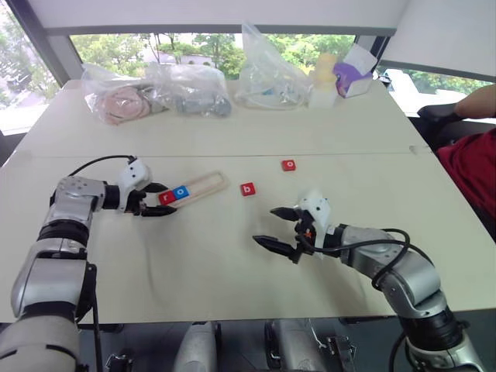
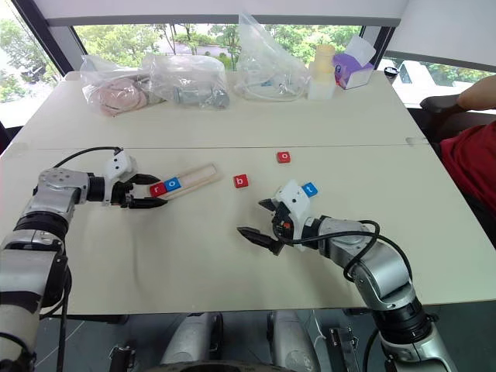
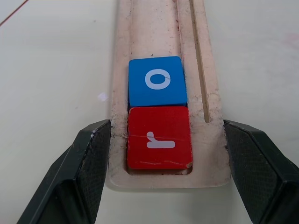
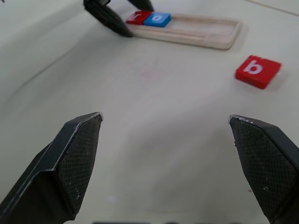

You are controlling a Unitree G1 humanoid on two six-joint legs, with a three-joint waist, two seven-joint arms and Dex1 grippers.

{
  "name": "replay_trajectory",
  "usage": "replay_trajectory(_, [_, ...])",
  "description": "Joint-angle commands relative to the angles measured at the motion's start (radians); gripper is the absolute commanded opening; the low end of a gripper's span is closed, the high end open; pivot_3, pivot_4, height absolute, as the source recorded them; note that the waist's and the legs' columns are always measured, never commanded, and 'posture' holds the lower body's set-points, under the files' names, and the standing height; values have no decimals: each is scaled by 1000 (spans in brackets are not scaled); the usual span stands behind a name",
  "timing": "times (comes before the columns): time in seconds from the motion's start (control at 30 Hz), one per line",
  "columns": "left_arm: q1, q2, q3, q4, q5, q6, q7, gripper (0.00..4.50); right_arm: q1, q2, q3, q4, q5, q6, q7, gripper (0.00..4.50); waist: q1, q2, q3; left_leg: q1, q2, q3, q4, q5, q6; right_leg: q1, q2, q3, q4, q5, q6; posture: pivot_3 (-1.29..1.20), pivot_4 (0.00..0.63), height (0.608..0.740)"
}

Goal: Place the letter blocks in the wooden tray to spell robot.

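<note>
The wooden tray (image 1: 204, 185) lies slanted on the table, left of centre. Its near end holds a red "r" block (image 3: 159, 143) and a blue "o" block (image 3: 157, 81) side by side. My left gripper (image 1: 161, 199) is shut on that end of the tray, one finger pressed to each long side. A red "b" block (image 1: 247, 188) and a red "o" block (image 1: 288, 164) lie loose on the table to the tray's right. A blue "t" block (image 2: 310, 188) sits just behind my right gripper (image 1: 264, 225), which hovers open over bare table with nothing between its fingers.
Several clear plastic bags (image 1: 190, 89) of items, a white bottle (image 1: 324, 84) and a purple box (image 1: 353, 77) line the far edge of the table. A person in a red top (image 1: 473, 167) sits at the right edge. A seam (image 1: 232, 153) runs across the table.
</note>
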Motion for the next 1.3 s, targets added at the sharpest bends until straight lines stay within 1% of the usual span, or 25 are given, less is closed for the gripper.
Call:
replay_trajectory(0.03, [69, 17, -10, -156, -27, 20, -81, 3114, 6, -7, -78, -28, 29, -5, -14, 4500, -1, 0, 0, 0, 0, 0, 0, 0, 0, 0, 0, 0, 0, 0, 0, 0, 150, 740])
replay_trajectory(0.13, [176, 79, -5, -385, -73, 101, -153, 3114, 25, -38, -142, -19, 27, -10, -17, 4500, -6, 0, 0, 0, 1, 0, -1, 0, 0, 0, 0, 0, 0, 0, 0, 0, 150, 740])
replay_trajectory(0.23, [223, 95, -3, -506, -96, 156, -156, 3114, 35, -52, -165, -14, 31, -14, -16, 4500, -4, 0, 0, 1, 1, 0, -1, 0, 0, -1, 0, 0, 1, 0, 0, 0, 150, 740])
replay_trajectory(0.3, [223, 77, -10, -540, -100, 177, -139, 3114, 33, -53, -161, -2, 26, -21, -14, 4500, -1, 0, 0, 1, 1, -1, -1, 0, 0, -1, 1, 0, 2, 0, 0, 0, 150, 740])
replay_trajectory(0.47, [196, 41, -37, -521, -79, 171, -119, 3114, 6, -42, -131, 1, 11, -24, -28, 4500, -1, 0, 0, 0, 0, -1, 2, 0, 0, 0, 1, 1, 2, 0, -1, 0, 150, 740])
replay_trajectory(0.6, [180, 34, -58, -492, -70, 140, -124, 3114, 9, -40, -123, -2, 10, -26, -32, 4500, -5, 0, 0, 0, 0, -1, 1, 0, 0, 0, 2, 0, 2, 0, 0, 0, 150, 740])
replay_trajectory(0.93, [105, 9, -98, -335, -38, 17, -150, 3114, 8, -24, -93, 2, -10, -36, -48, 4500, -2, 0, 0, 0, 0, -2, 0, 0, 0, -1, 2, 0, 2, 0, 0, 0, 150, 740])
replay_trajectory(1.0, [94, 2, -100, -305, -32, -14, -153, 4164, 9, -20, -86, -1, -14, -36, -52, 4500, -2, 0, 0, 0, 0, -2, 0, 0, 0, -1, 2, 0, 2, 0, 0, 0, 150, 740])
replay_trajectory(1.03, [86, -2, -100, -289, -28, -25, -152, 4471, 10, -18, -83, -1, -16, -35, -54, 4500, -2, 0, 0, 0, 0, -2, 0, 0, 0, -1, 2, 0, 2, 0, 0, 0, 150, 740])
replay_trajectory(1.1, [75, -6, -100, -266, -22, -42, -149, 4471, 10, -15, -78, -2, -21, -35, -58, 4500, -2, 0, 0, 0, 0, -2, 1, 0, 0, -1, 2, 0, 2, 0, 0, 0, 150, 740])
replay_trajectory(1.2, [72, 0, -89, -255, -3, -74, -99, 4471, 10, -8, -74, -3, -28, -35, -69, 4500, -3, 0, 0, 0, 0, -2, 0, 0, 0, -1, 2, 0, 2, 0, 0, 0, 150, 740])
replay_trajectory(1.3, [84, 57, -59, -302, -27, -50, -115, 4471, -12, 32, -77, -8, -25, -24, -112, 4500, -7, 0, 0, 0, 0, -2, 1, 0, 0, -1, 2, 0, 3, 0, 0, 0, 150, 740])
